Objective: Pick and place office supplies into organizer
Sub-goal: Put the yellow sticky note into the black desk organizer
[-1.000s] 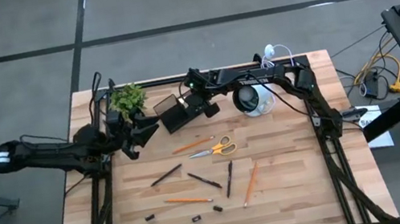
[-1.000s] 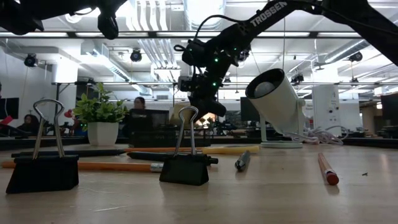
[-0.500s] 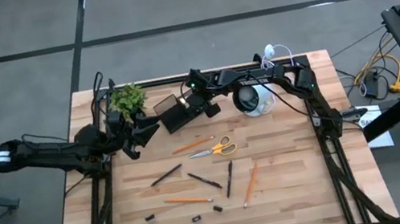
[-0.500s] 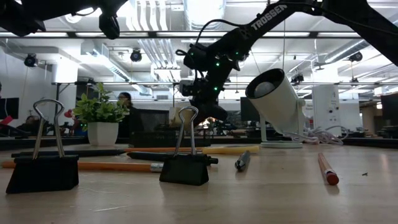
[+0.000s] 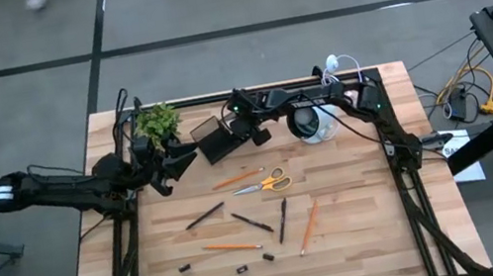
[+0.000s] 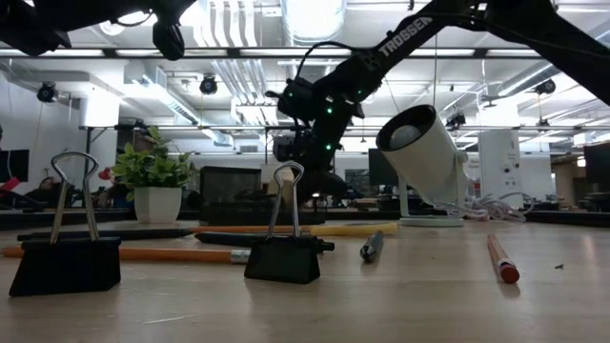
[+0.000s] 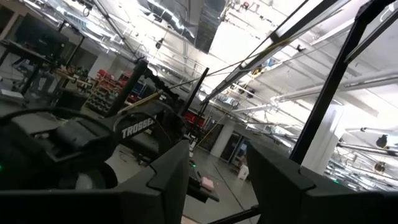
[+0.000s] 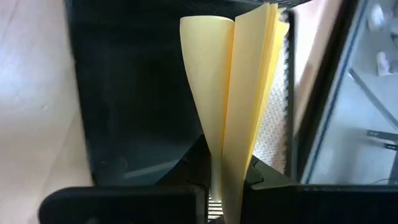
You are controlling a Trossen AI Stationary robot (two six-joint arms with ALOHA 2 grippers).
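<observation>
Since a second ago, right gripper (image 8: 227,186) is sitting lower over the organizer (image 5: 215,141). I am seeing its jaws pinching the sticky-note block (image 8: 239,99), long axis pointing away from the fingers; left gripper (image 5: 163,169) is holding jaws spread, empty.

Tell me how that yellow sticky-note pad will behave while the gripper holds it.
Probably floppy: in the right wrist view the sticky-note pad fans open above the right gripper, one sheet curling away. It looks light, so it should lift easily. Loose sheets may catch on the organizer going in.

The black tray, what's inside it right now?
The right claw holds a yellow sticky-note block over the black tray. Its dark floor shows bare beside the block; the part behind the block is covered.
</observation>
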